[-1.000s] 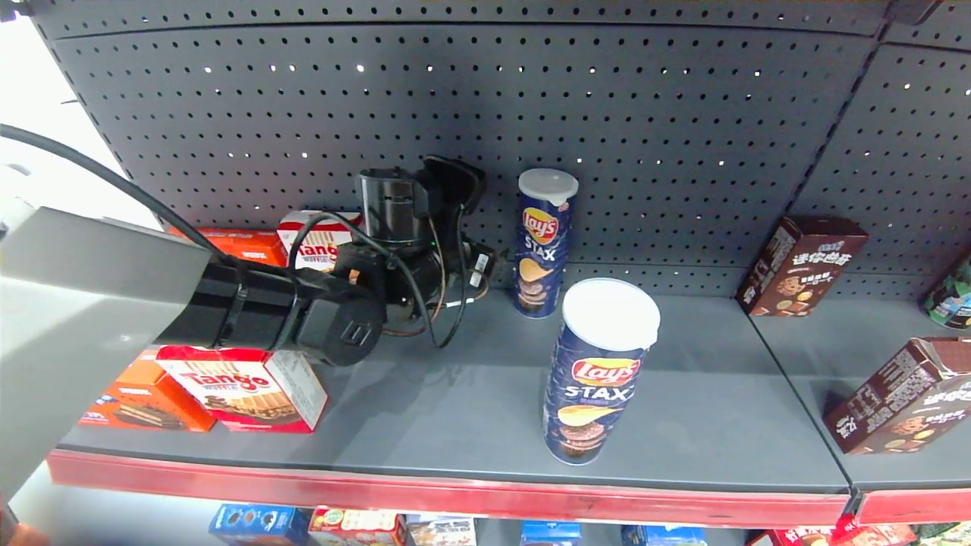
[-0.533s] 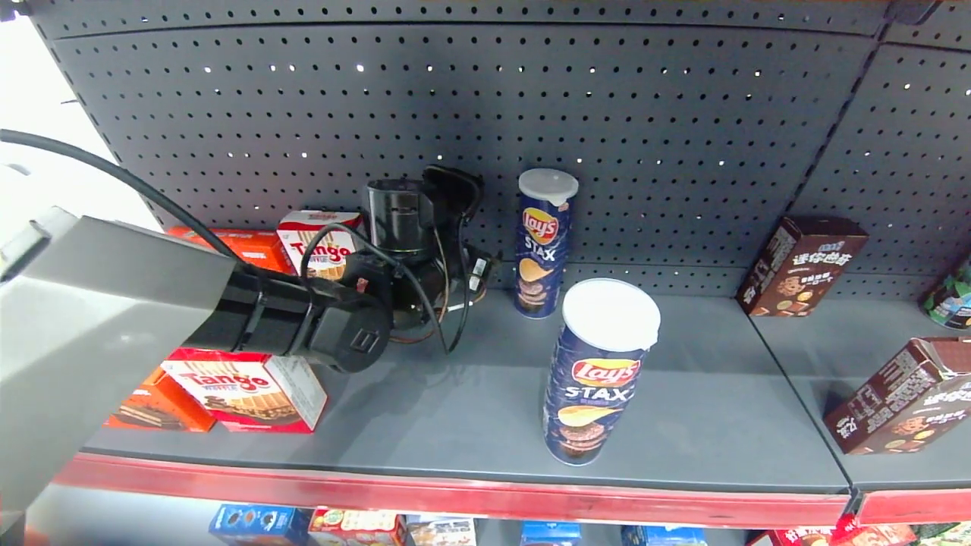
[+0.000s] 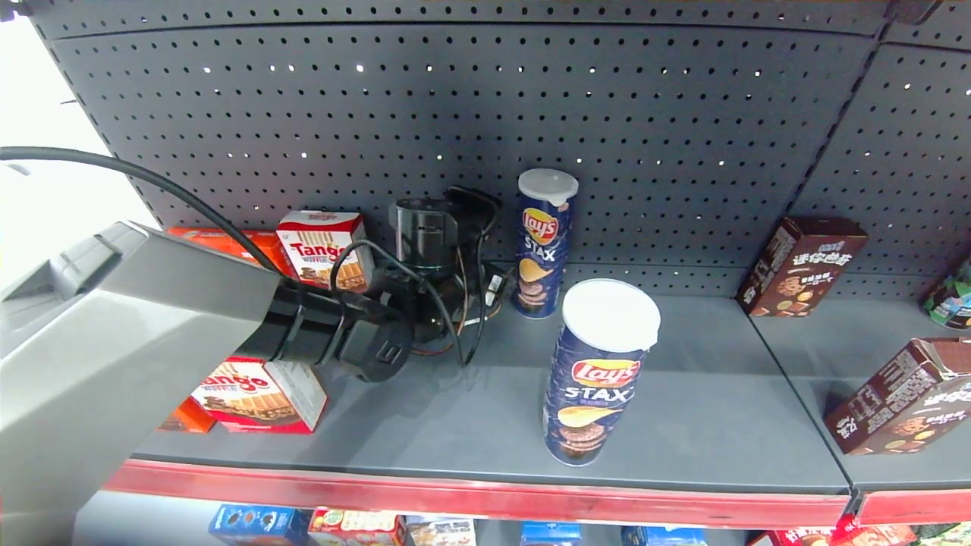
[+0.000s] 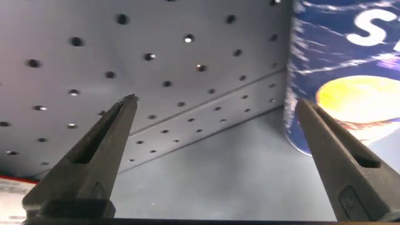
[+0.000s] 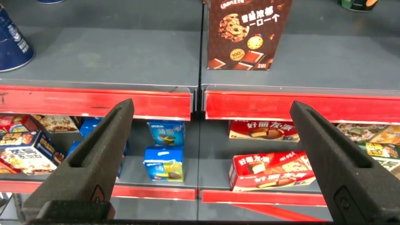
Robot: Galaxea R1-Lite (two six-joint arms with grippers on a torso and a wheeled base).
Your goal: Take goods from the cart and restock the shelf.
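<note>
Shelved: far can, near can.
Left gripper, right gripper: fingers spread, empty.
Remaining: probably further restocking.

Grey pegboard wall, tilted brown cookie box at right, red edge strip below

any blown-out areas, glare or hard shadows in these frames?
Head view: far left beside the pegboard is blown out white, light pinpricks through its holes, only soft shadows on the shelf. Left wrist view: same bright holes. Right wrist view: evenly lit, no glare.
</note>
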